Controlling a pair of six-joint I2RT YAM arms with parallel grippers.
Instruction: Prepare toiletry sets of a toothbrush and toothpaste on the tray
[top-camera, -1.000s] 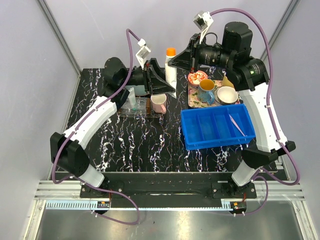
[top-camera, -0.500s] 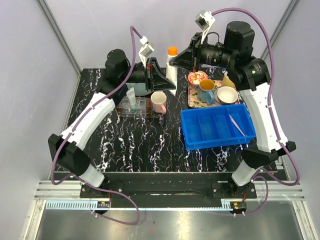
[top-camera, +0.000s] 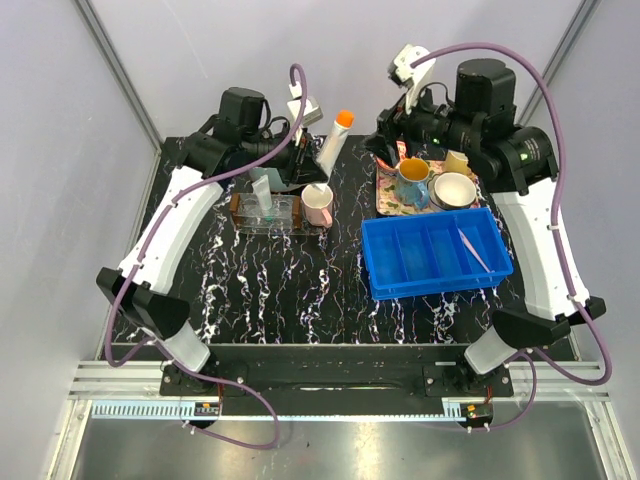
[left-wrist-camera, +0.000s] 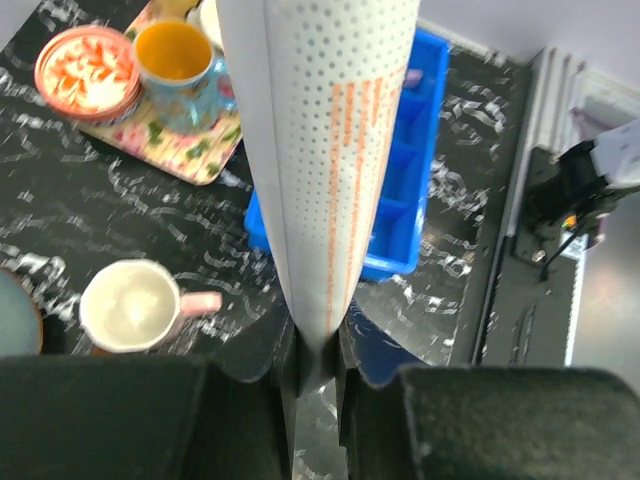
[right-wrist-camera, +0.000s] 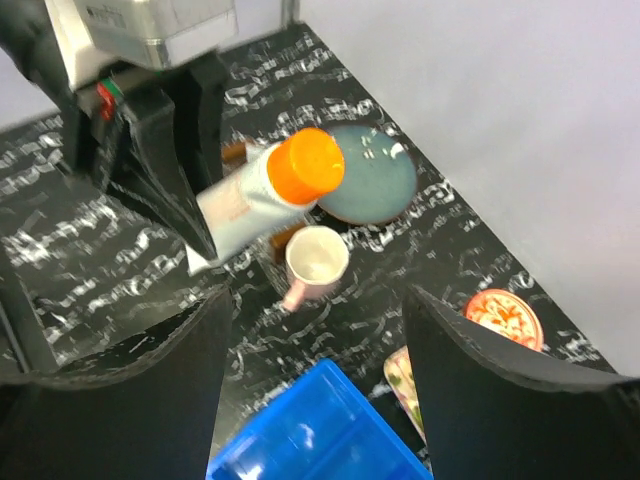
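Note:
My left gripper (top-camera: 311, 174) (left-wrist-camera: 315, 362) is shut on the flat crimped end of a white toothpaste tube with an orange cap (top-camera: 333, 142) (left-wrist-camera: 322, 150) (right-wrist-camera: 262, 194). The tube leans cap-up in the air above the pink mug (top-camera: 318, 206). To its right my right gripper (top-camera: 386, 147) (right-wrist-camera: 315, 350) stands open, apart from the tube and holding nothing. The clear tray (top-camera: 283, 216) lies left of the mug. A teal-marked toothpaste tube (top-camera: 262, 194) stands upright in it. The slim pink toothbrush (top-camera: 472, 248) lies in the blue bin (top-camera: 400, 280).
A patterned square tray (top-camera: 388, 205) at the back right carries a blue-and-yellow mug (top-camera: 413, 178), a white bowl (top-camera: 455, 190) and an orange-patterned bowl (left-wrist-camera: 87, 72). A blue-grey plate (right-wrist-camera: 375, 175) lies behind the pink mug (right-wrist-camera: 317, 260). Grey walls enclose the table.
My right gripper has opened off the orange-capped tube and drawn back to the right. My left gripper has shut on the tube's crimped end and tilted it rightward.

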